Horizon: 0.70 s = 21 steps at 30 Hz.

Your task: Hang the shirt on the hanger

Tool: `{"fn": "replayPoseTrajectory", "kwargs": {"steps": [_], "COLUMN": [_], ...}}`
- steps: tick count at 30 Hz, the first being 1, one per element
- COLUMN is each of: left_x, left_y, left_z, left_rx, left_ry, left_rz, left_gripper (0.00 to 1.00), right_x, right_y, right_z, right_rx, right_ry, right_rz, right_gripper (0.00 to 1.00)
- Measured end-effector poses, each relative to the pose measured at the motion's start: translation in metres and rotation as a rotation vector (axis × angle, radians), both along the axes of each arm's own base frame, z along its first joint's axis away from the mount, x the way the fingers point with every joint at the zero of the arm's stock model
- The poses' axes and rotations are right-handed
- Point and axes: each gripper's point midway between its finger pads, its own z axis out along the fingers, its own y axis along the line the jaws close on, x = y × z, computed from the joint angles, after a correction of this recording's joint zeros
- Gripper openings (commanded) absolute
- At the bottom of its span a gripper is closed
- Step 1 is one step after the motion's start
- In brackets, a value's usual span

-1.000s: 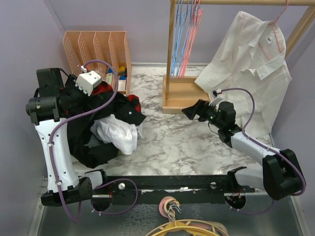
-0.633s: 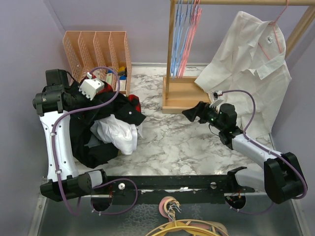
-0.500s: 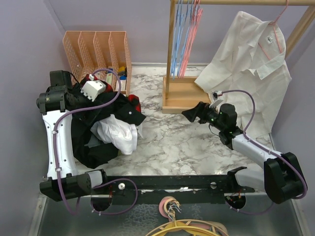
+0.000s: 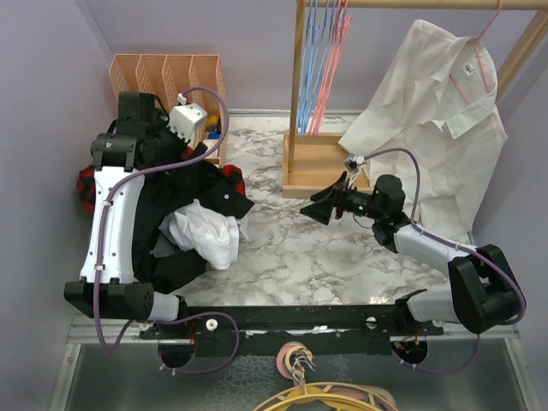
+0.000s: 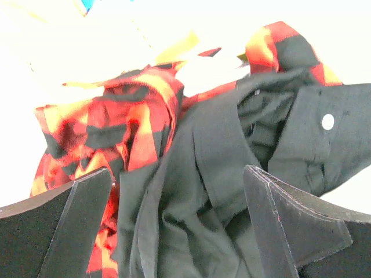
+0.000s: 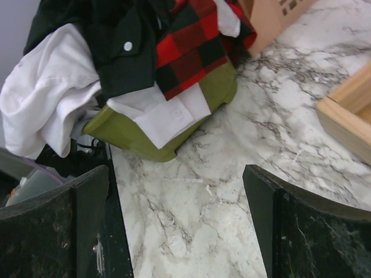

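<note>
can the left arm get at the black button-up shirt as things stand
Probably yes. The left gripper is open close over the plain black button-up shirt, which shows uncovered between its jaws. Only the red-and-black plaid garment crowds one side.

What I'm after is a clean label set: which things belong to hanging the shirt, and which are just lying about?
For the job: black shirt, pink-red hanger, left gripper, right gripper, both open.
Lying about: plaid garment, crumpled white shirt, hung white shirt, blue hangers, wooden file sorter.
</note>
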Motion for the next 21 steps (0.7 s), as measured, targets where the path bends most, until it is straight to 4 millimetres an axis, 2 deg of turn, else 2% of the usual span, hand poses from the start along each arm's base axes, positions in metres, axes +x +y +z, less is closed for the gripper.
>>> {"fn": "replayPoseTrajectory", "kwargs": {"steps": [3, 7, 9, 10, 11, 16, 19, 21], "left_x": [0.017, 0.031, 0.034, 0.034, 0.034, 0.036, 0.038, 0.038], "left_y": [-0.015, -0.034, -0.040, -0.040, -0.046, -0.044, -0.042, -0.042], "left_z": [0.006, -0.010, -0.018, -0.018, -0.029, -0.036, -0.035, -0.035], "left_rx": [-0.025, -0.030, -0.025, -0.025, -0.020, 0.014, 0.027, 0.034], "left_ry": [-0.024, 0.015, 0.034, 0.034, 0.062, 0.068, 0.059, 0.059], "left_rz": [-0.013, -0.041, -0.051, -0.051, -0.065, -0.038, -0.025, -0.023], "left_gripper": [0.99, 0.98, 0.92, 0.87, 0.79, 0.34, 0.00, 0.00], "right_x": [-0.003, -0.006, -0.006, -0.006, -0.006, -0.007, -0.010, -0.013], "right_y": [0.009, 0.013, 0.013, 0.013, 0.013, 0.014, 0.016, 0.020], "right_z": [0.011, 0.015, 0.015, 0.015, 0.015, 0.013, 0.010, 0.008], "right_rx": [0.010, 0.015, 0.014, 0.014, 0.014, 0.012, 0.013, 0.012], "right_ry": [-0.039, -0.056, -0.056, -0.057, -0.058, -0.059, -0.055, -0.052], "right_rz": [0.045, 0.068, 0.069, 0.069, 0.069, 0.079, 0.103, 0.126], "right_gripper": [0.99, 0.99, 0.99, 0.99, 0.99, 0.99, 1.00, 0.99]}}
